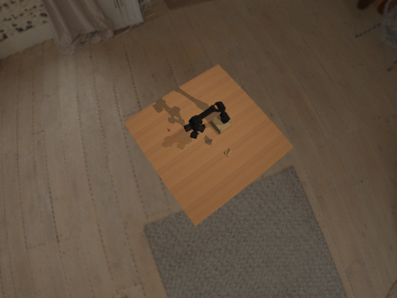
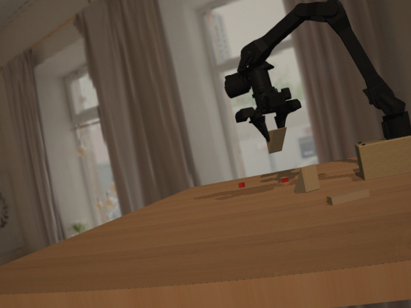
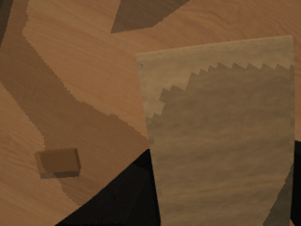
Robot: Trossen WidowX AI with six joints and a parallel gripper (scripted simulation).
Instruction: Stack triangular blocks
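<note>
My gripper [image 2: 275, 134] [image 3: 207, 153] is shut on one triangular wooden block [image 2: 277, 142] [image 3: 221, 108]. It holds this block tilted, well above the table, up and to the left of the other block in the exterior view. In the wrist view a broad face of the held block fills much of the right side. The other triangular block [image 1: 208, 139] [image 2: 310, 179] stands alone on the table, its slope facing left in the exterior view. The two blocks are apart. In the top view the arm hides the fingertips and the held block.
A pale bar [image 1: 229, 153] [image 2: 349, 197] lies near the standing block. Two red pieces [image 2: 241, 185] [image 2: 285, 179] lie behind. A small brown block [image 3: 60, 161] lies below. A wooden box [image 1: 221, 125] [image 2: 384, 159] is nearby.
</note>
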